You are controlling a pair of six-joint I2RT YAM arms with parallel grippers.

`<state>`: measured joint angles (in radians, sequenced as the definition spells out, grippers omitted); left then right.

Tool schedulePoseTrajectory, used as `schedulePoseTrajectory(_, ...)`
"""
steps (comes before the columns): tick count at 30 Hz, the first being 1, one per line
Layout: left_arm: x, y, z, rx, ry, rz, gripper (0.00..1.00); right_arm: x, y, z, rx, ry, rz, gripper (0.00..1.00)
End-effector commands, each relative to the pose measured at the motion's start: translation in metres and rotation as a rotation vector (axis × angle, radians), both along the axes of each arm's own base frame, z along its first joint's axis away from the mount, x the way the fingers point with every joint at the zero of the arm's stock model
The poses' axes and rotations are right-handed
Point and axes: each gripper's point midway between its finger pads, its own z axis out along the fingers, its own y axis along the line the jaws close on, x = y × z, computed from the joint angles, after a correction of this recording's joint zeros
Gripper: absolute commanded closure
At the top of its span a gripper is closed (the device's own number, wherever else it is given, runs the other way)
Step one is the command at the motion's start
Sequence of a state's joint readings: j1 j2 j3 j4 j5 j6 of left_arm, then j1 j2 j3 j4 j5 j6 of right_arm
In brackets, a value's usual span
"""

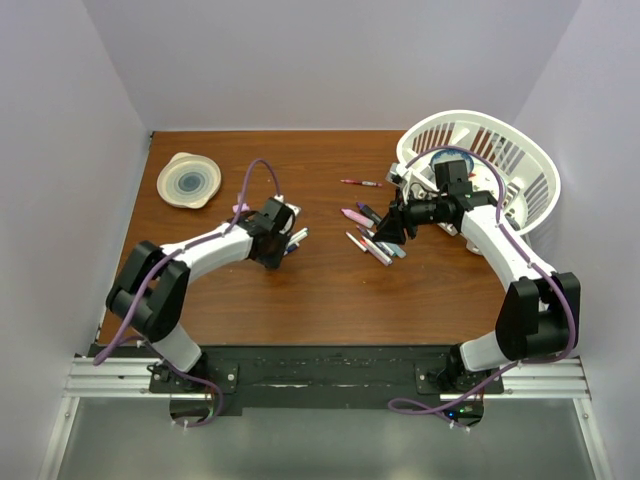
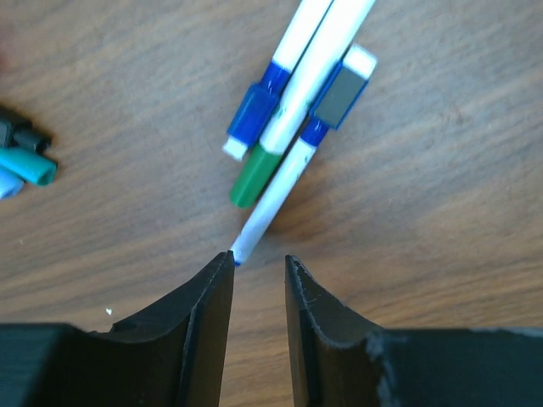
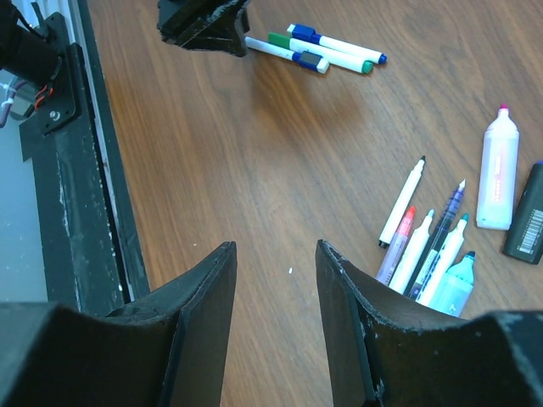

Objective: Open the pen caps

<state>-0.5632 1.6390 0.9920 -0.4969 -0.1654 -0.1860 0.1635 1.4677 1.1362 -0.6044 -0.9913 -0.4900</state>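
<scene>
fingers of our left gripper (image 2: 259, 264) stand narrowly apart, gripping nothing. the blue end of a slim white pen (image 2: 276, 191) lies right at their mouth. touching that pen, a blue cap (image 2: 254, 110) and a green cap (image 2: 257, 176) sit on their own barrels, left of the table (image 1: 320, 290) middle. our right gripper (image 3: 276, 254) stands part open and empty beside the loose pens (image 3: 428, 246) nearer the right edge.
</scene>
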Motion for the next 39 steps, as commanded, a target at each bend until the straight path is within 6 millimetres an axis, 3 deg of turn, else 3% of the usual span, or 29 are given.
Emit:
schedulePoseTrajectory(1,0.017,-0.005,0.008,0.03,-0.025,-0.035,0.66,-0.004,0.006,0.009,0.043,-0.02,0.027,0.54)
schedulePoseTrajectory(9,0.013,-0.003,-0.01,0.065,0.037,-0.051,0.71,-0.005,0.007,0.008,0.044,-0.017,0.031,0.54)
schedulePoseTrajectory(17,-0.005,-0.012,-0.012,-0.008,0.092,-0.074,0.92,-0.008,0.011,0.007,0.06,-0.005,0.045,0.53)
schedulePoseTrajectory(21,-0.028,-0.025,-0.01,-0.124,0.139,-0.104,1.0,-0.012,0.018,0.006,0.064,-0.002,0.068,0.53)
schedulePoseTrajectory(27,-0.035,-0.056,0.025,-0.346,0.081,-0.139,1.0,-0.026,0.033,0.002,0.078,-0.009,0.133,0.53)
schedulePoseTrajectory(33,-0.035,-0.119,0.099,-0.878,-0.089,-0.175,1.0,-0.048,0.069,-0.003,0.184,0.049,0.192,0.47)
schedulePoseTrajectory(37,-0.039,-0.133,0.148,-1.192,-0.195,-0.128,1.0,-0.044,0.085,0.0,0.294,0.147,0.111,0.42)
schedulePoseTrajectory(39,-0.041,-0.133,0.162,-1.315,-0.226,-0.076,1.0,-0.036,0.087,0.0,0.325,0.172,0.05,0.36)
